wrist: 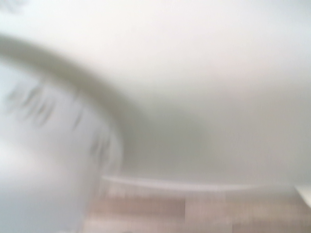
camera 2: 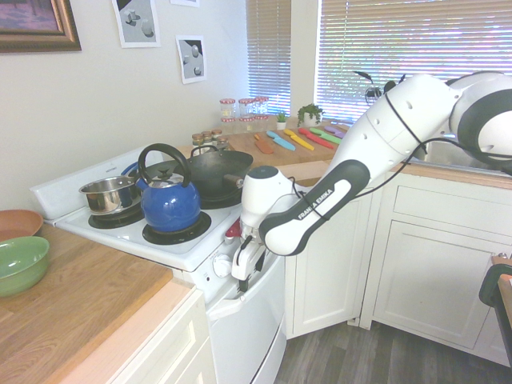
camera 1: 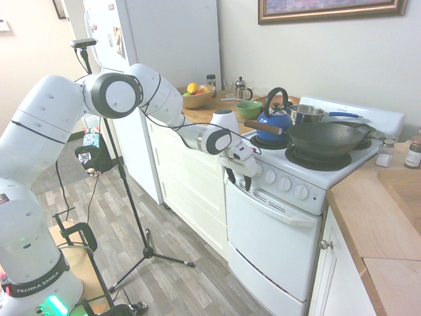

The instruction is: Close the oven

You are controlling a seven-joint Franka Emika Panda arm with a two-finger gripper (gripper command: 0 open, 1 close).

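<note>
- oven door (camera 1: 270,240) looks shut, pots n pans up top
- gripper (camera 1: 239,180) right by door handle (camera 1: 284,215), fingers (camera 1: 248,184) apart

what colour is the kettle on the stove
Blue body with a black handle; the second exterior view shows it best.

The wrist view is too blurred to read: a pale curved shape (wrist: 63,107) crosses it, its dark marks smeared. In the first exterior view the right edge cuts off a spice jar (camera 1: 414,153) at the counter's (camera 1: 371,217) edge; in the second, the left edge cuts off the green bowl (camera 2: 20,264) and terracotta dish (camera 2: 18,225).
</note>
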